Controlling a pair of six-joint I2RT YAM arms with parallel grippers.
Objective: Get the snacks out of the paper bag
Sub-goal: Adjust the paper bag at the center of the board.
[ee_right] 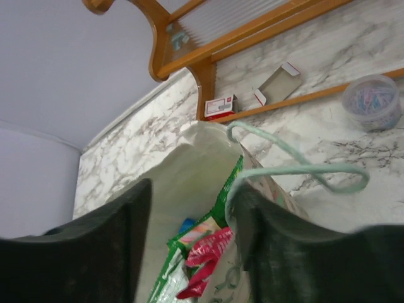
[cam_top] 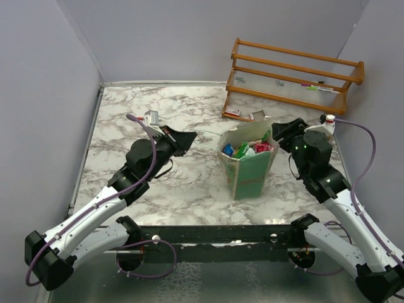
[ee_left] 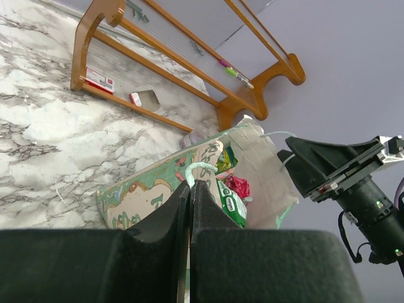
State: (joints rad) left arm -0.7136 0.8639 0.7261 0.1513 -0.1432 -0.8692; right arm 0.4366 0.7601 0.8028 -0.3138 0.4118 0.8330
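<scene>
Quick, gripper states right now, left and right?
Left gripper: shut on the cord handle of the paper bag.
Right gripper: open, at the bag's rim.

We find the snacks (cam_top: 247, 149) inside the paper bag (cam_top: 250, 177) on the table (cam_top: 183, 189), the rack (cam_top: 290, 81) behind it, the left pincer (cam_top: 189, 136) to its left, the right pincer (cam_top: 278, 132) to its right.

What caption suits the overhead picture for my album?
Left arm and right arm flank an upright mint-green paper bag stuffed with snack packets on a marble table, wooden rack behind.

White-and-black arms (cam_top: 95, 214), purple cables (cam_top: 153, 151)
</scene>
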